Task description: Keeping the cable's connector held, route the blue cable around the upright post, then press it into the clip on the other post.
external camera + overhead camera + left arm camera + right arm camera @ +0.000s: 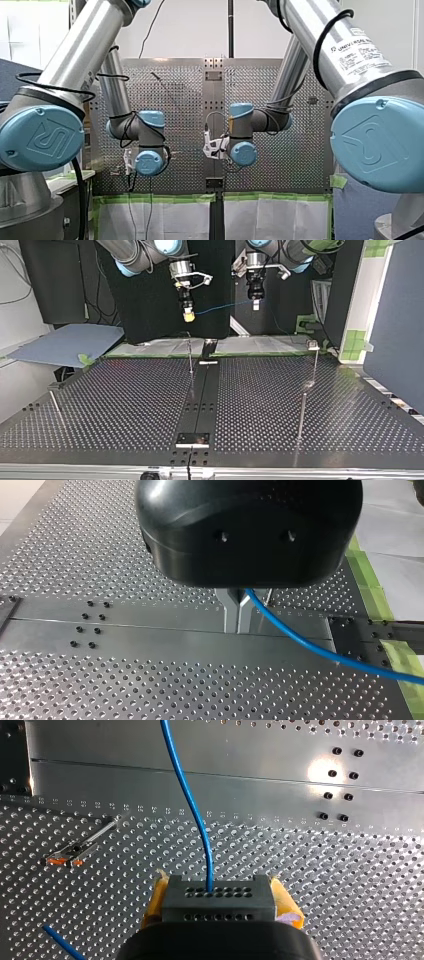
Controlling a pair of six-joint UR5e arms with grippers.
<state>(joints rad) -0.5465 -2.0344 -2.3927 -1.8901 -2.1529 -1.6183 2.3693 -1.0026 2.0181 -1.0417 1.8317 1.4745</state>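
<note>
The blue cable (225, 306) hangs in the air between my two grippers, above the far edge of the perforated table (125, 405). My right gripper (217, 895), with yellow pads (287, 905), is shut on the dark grey connector (217, 904), and the cable (192, 805) runs out of it. My left gripper (239, 629) has its metal fingers shut on the cable (320, 650). In the top view my right gripper (188, 315) is at the left and my left gripper (255, 302) at the right. A thin upright post (190, 356) stands below them. A post with a clip (313, 345) stands further right.
Another post (302, 410) stands at the top view's right, and a short one (55, 402) at its left. A smooth metal strip (202, 395) runs down the table's middle. Green tape (370, 580) lines the table's edge. A post with orange marks (75, 852) shows below my right gripper.
</note>
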